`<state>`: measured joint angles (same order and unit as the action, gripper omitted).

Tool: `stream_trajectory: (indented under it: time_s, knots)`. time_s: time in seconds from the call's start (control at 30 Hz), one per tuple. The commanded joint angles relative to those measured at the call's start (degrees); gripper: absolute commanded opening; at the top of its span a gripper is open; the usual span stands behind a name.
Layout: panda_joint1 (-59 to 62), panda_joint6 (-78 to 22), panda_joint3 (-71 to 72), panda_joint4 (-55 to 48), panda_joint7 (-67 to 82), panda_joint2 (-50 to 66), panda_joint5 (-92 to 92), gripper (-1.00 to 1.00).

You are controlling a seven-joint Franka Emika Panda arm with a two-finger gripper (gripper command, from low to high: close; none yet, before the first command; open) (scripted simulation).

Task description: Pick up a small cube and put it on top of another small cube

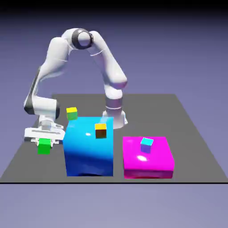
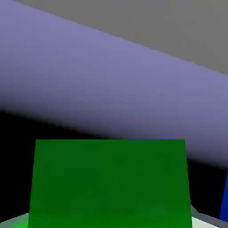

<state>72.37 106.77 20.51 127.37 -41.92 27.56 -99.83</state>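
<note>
In the exterior view, the end effector (image 1: 44, 143) sat low at the worktop's (image 1: 191, 129) edge, just beside the big blue block (image 1: 89, 147) on the exterior view's left of it, and the small cube (image 1: 44, 146), plain green, showed directly beneath the white hand, apparently between the fingers. It hung clear of the worktop. Other small cubes stood about the blue block: a green one with a yellow top (image 1: 72, 112) behind its far left corner, an orange-and-brown one (image 1: 101, 130) on its top, and a cyan one (image 1: 146, 144) on the flat magenta block (image 1: 147, 156) to the exterior view's right of it. In the hand view, the small cube (image 2: 109, 182) filled the lower frame between the finger positions, hiding the tips, with a sliver of the blue block at the right edge; the fingers looked closed narrowly on it. The step in hand seemed to be carrying the cube through the air. The next move would call for raising the cube well clear of the blue block, then carrying it over one chosen small cube and lowering it squarely on top.
</note>
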Motion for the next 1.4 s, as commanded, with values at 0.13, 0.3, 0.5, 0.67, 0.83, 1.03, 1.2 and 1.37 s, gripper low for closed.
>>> stream_trajectory:
  time_s: [0.13, 0.3, 0.5, 0.67, 0.83, 1.03, 1.2, 1.37]
  knots:
    - [-7.1, -10.5, -2.6, -8.9, -0.7, -0.5, 12.2, -1.00]
    - [-17.5, -22.2, -8.7, -17.9, -5.0, -0.1, 24.1, -1.00]
    - [-29.9, -36.1, -15.9, -28.6, -10.2, 0.4, 38.3, -1.00]
    - [-40.3, -43.3, -24.5, -32.9, -18.3, 2.0, 43.5, -1.00]
    - [-50.7, -50.1, -33.3, -36.7, -26.7, 3.6, 48.1, -1.00]
    - [-60.7, -57.2, -41.3, -41.0, -34.3, 5.1, 53.5, -1.00]
    - [-64.2, -50.7, -41.0, -30.7, -31.9, 1.0, 54.5, -1.00]
    - [-64.2, -50.6, -41.0, -30.5, -31.9, 1.0, 54.6, 1.00]
